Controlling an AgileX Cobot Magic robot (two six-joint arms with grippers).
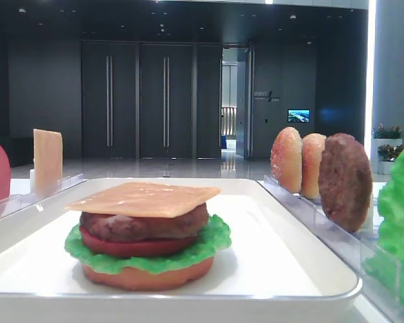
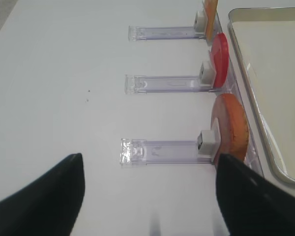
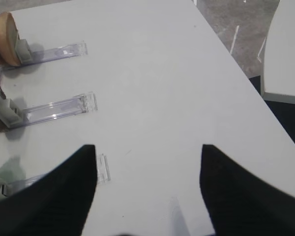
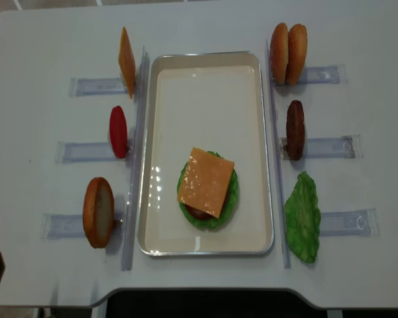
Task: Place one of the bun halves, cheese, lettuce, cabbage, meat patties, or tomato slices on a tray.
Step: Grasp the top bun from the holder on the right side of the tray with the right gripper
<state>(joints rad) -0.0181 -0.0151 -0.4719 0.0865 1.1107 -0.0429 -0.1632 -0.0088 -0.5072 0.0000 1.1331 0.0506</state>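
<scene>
Cheese (image 4: 206, 181), flat square, tops stack on glossy tray (image 4: 205, 61); both claws apparently released, empty.

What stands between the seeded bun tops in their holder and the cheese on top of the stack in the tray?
Only the tray's raised rim lies on that line; the bun tops stand just outside it at the far right corner. The tray floor up to the cheese is bare. Only a claw's tip shows in the overhead view, at the lower left edge.

stacked tomato slice (image 1: 140, 246) and bun base (image 1: 148, 276) — mostly hidden under layers
</scene>
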